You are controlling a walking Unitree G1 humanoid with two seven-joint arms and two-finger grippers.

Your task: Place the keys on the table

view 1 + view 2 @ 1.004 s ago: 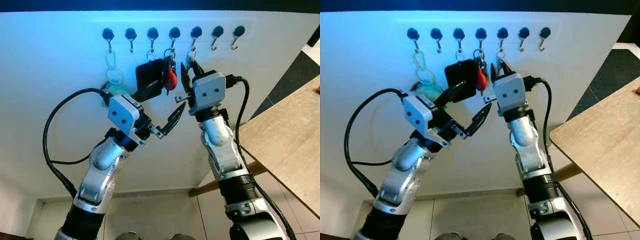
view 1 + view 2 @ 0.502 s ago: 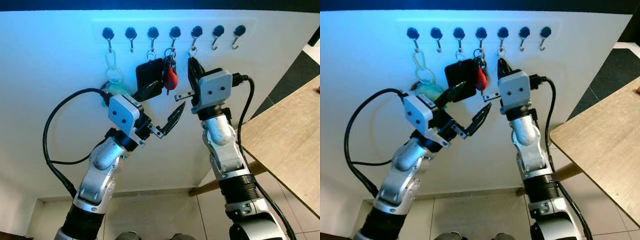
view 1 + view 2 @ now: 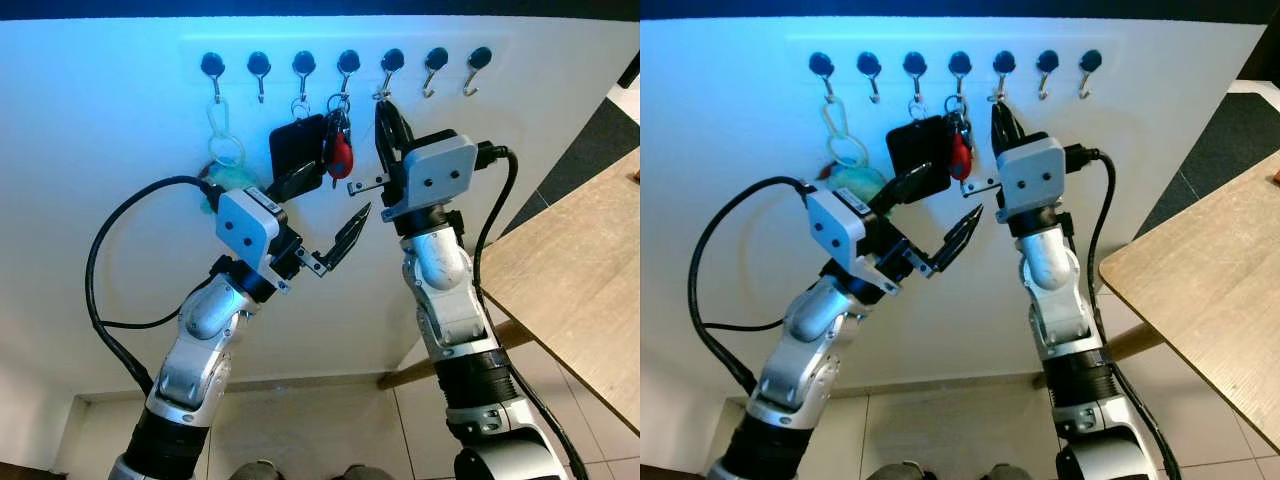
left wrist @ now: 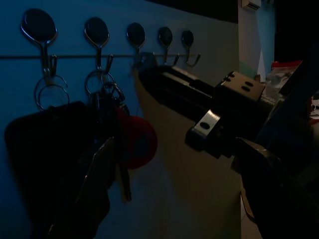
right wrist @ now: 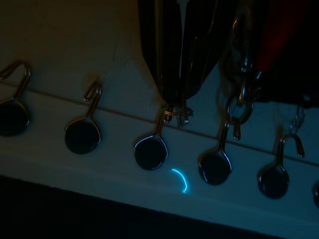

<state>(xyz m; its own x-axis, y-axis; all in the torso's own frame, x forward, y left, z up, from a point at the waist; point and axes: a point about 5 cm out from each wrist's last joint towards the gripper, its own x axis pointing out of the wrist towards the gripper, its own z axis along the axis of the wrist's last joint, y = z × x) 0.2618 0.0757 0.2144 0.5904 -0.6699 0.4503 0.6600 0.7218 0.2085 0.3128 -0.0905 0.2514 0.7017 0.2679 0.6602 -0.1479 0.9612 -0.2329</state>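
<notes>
Against white wall, right pincer has risen (clenched on key ring).

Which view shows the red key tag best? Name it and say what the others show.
The left eye view: the red key tag hangs well lit beside the black pouch. The right eye view matches it. The left wrist view shows it close but dim; the right wrist view shows a dark red edge.

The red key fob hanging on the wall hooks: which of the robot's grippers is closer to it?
Left. The left gripper has its upper finger in front of the black pouch, beside the red key fob. The right gripper reaches up at the next hook over, beside the fob.
</notes>
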